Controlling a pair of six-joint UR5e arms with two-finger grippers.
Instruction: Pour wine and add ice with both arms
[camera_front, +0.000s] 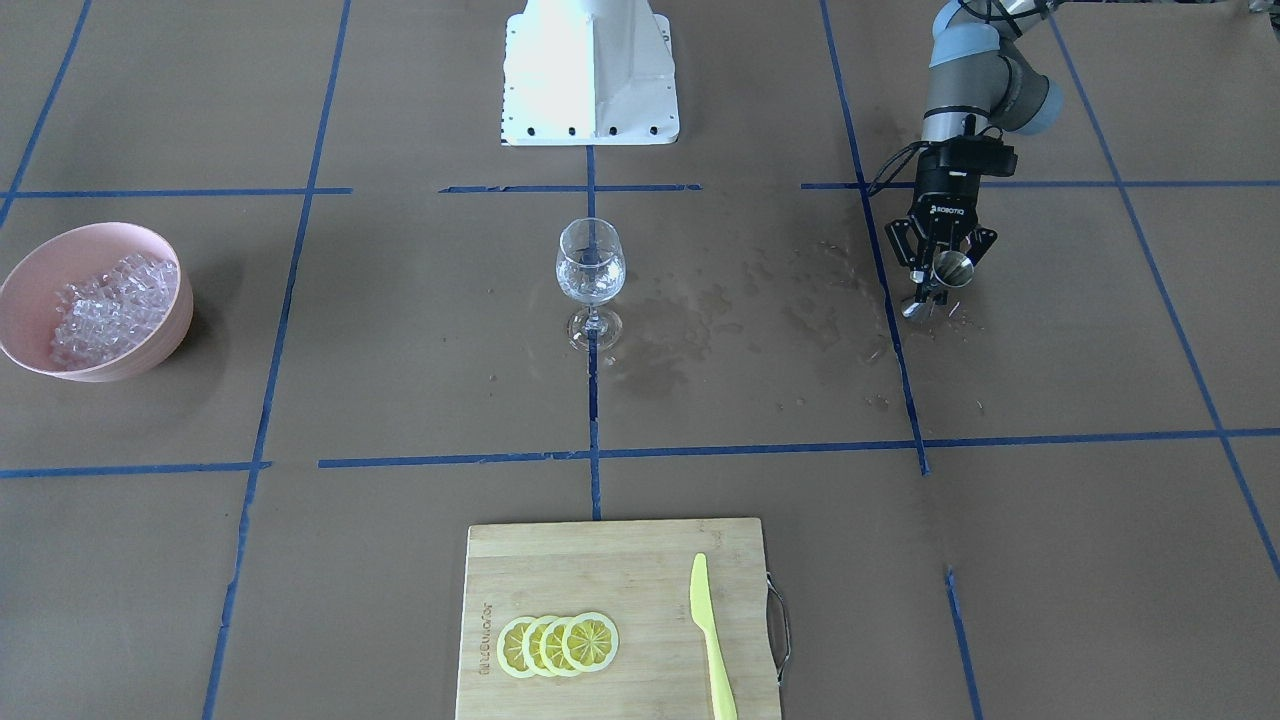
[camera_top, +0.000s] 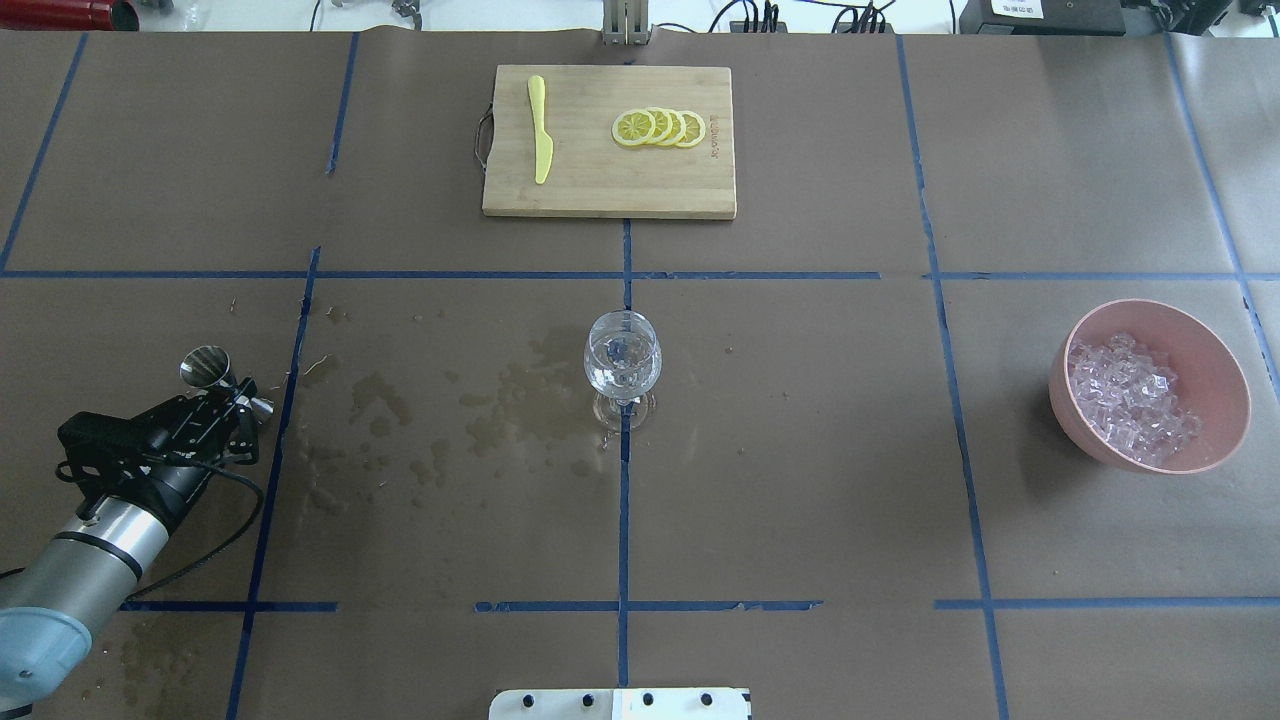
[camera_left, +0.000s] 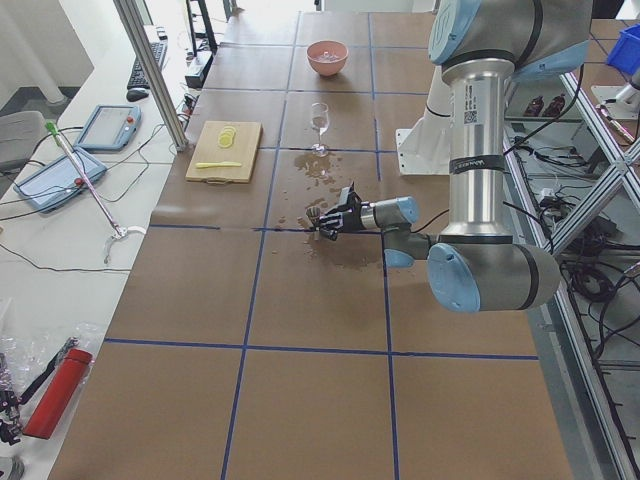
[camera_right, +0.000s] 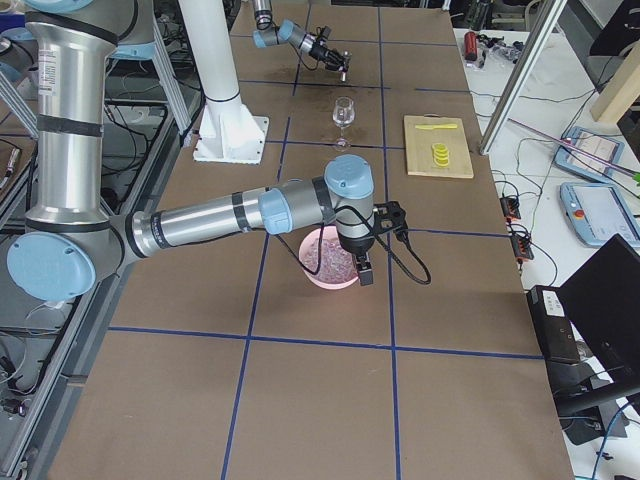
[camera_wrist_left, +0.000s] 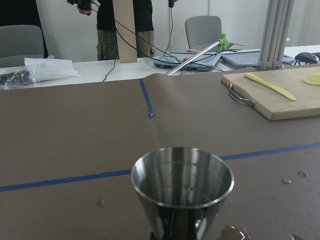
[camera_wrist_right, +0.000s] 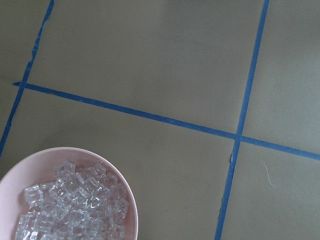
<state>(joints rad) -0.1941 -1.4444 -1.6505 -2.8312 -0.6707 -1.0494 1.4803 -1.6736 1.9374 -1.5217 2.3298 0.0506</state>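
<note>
My left gripper (camera_top: 232, 398) is shut on the waist of a steel jigger (camera_top: 205, 368), held upright low over the table at the left; its cup (camera_wrist_left: 182, 182) looks nearly empty in the left wrist view. The wine glass (camera_top: 622, 362) stands at the table's centre with a little clear wine (camera_front: 590, 275) in its bowl. The ice (camera_top: 1130, 400) fills a pink bowl (camera_top: 1062, 365) at the right. My right gripper (camera_right: 362, 272) shows only in the exterior right view, above that bowl's edge; I cannot tell if it is open. The right wrist view shows the ice (camera_wrist_right: 75, 207).
A wooden cutting board (camera_top: 600, 185) at the far side carries several lemon slices (camera_top: 660, 128) and a yellow knife (camera_top: 540, 130). Wet patches (camera_top: 500, 405) darken the paper between the jigger and the glass. The white pedestal base (camera_front: 590, 75) stands on the near side of the glass.
</note>
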